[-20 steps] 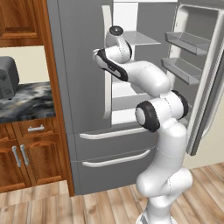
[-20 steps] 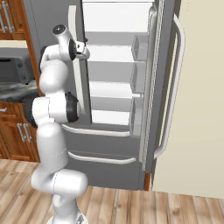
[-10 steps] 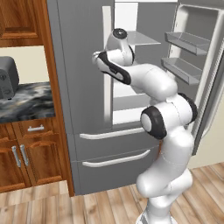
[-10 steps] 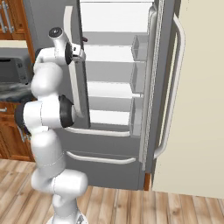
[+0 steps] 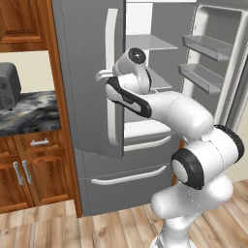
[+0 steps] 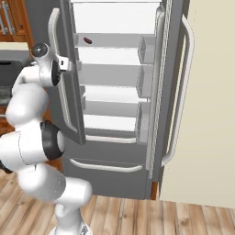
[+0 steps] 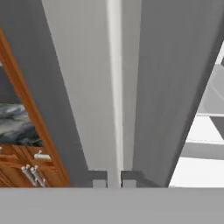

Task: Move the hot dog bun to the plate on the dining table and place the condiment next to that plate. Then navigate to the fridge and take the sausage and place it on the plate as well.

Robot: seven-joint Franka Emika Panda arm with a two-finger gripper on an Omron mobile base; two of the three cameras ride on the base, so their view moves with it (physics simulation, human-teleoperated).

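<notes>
Progress stands at the last leg of the task: the robot is parked in front of the tall grey steel French-door fridge [image 5: 92,116], and the bun, the plate and the condiment are nowhere in these views, so whether they were dealt with cannot be judged from here. The two-finger pincer [image 7: 113,180] at the end of the white arm is closed on the long pale vertical bar handle [image 5: 112,77] of the fridge's left door; in the hand view the handle runs straight up from between the two dark finger tips [image 7: 98,178], which sit tight against it on either side. In the left base view the pincer [image 5: 102,75] meets the handle near the middle of its length.

That left door [image 6: 69,73] stands partly swung out towards the robot, and the right door [image 5: 218,63], with its door shelves, is wide open. Beyond the pincer, past the edge of the gripped door, lies the white interior with its stacked shelves. High up and further in than the pincer, on an upper shelf, lies a small dark red-brown oblong item [image 6: 87,40], most likely the sausage; it is too small to be sure.

Still to do, by this reading: finish clearing the door out of the way, let go of the handle, reach up and in for the sausage, then carry it back to the plate on the dining table.
</notes>
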